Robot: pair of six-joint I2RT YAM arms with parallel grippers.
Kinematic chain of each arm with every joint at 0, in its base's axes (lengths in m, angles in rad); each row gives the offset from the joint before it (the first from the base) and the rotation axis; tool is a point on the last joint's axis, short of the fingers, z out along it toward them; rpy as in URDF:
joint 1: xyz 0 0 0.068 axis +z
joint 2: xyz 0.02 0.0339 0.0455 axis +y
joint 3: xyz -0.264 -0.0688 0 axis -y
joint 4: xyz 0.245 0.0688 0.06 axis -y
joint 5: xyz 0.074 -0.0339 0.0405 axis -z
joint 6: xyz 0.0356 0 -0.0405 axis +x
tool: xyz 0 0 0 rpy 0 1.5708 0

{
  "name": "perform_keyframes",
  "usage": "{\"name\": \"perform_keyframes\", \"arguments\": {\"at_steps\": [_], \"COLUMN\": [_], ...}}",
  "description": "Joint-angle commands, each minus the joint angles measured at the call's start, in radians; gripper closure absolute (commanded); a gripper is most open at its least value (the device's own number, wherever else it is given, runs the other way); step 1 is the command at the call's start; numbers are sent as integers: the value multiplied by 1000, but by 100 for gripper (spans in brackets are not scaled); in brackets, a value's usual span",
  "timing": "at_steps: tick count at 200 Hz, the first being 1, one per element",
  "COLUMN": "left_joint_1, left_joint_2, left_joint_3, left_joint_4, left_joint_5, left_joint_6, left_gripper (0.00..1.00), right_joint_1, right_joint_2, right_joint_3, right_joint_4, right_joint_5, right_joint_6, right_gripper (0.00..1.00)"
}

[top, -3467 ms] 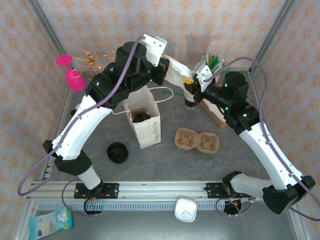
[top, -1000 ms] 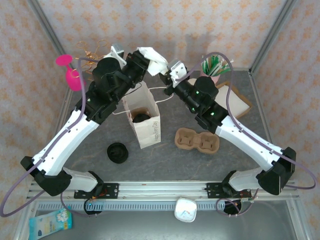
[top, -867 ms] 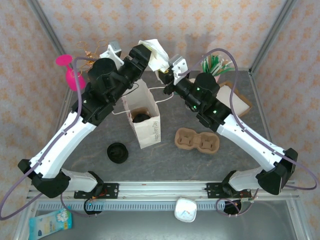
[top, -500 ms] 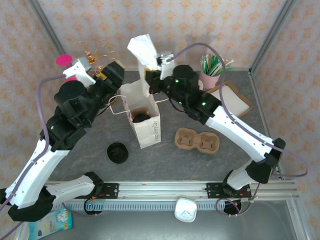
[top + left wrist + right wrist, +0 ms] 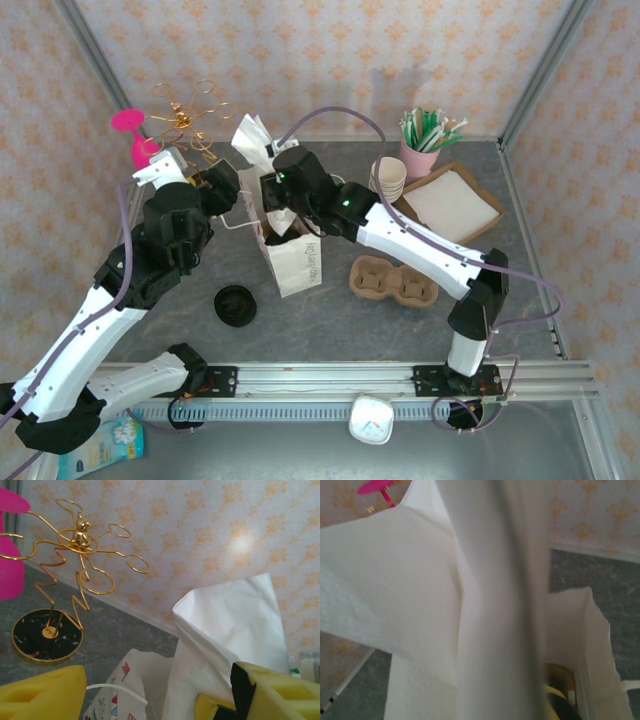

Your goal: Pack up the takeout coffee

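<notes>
Right claw [image 5: 266, 188] grips a white napkin [image 5: 250, 140] above the paper bag [image 5: 297, 265]. The takeout coffee [image 5: 283, 233] stands inside, just below it. Left claw [image 5: 222, 182] hangs open at the bag's left edge.

Peach patterned walls [image 5: 350, 40], grey stone tabletop [image 5: 330, 320].
</notes>
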Motion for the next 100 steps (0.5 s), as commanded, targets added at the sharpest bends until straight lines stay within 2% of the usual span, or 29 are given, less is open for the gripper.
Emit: {"name": "perform_keyframes", "arguments": {"at_steps": [1,15,29,51,80,100], "left_joint_1": [10,11,13,20,27,32], "left_joint_2": [-10,-2,3,4,6,9], "left_joint_3": [-14,-11,-8,-10,-12,-11], "left_joint_4": [-21,-29,-31,-29,-26,-25], "left_joint_5": [-46,-50,-56,-61,-58,-62], "left_joint_6": [24,27,28,31,34,32], "left_gripper": [24,24,24,24,24,24], "right_joint_1": [3,2,3,2,-8,-47], "right_joint_2": [6,-2,-15,-29,-51,-6], "right_joint_3": [29,40,44,82,97,161], "right_joint_4": [-71,-83,-74,-96,-111,-179], "right_joint_5": [12,-4,-31,-38,3,-3], "right_joint_6": [25,23,18,7,12,24], "right_gripper": [77,67,50,40,35,36]}}
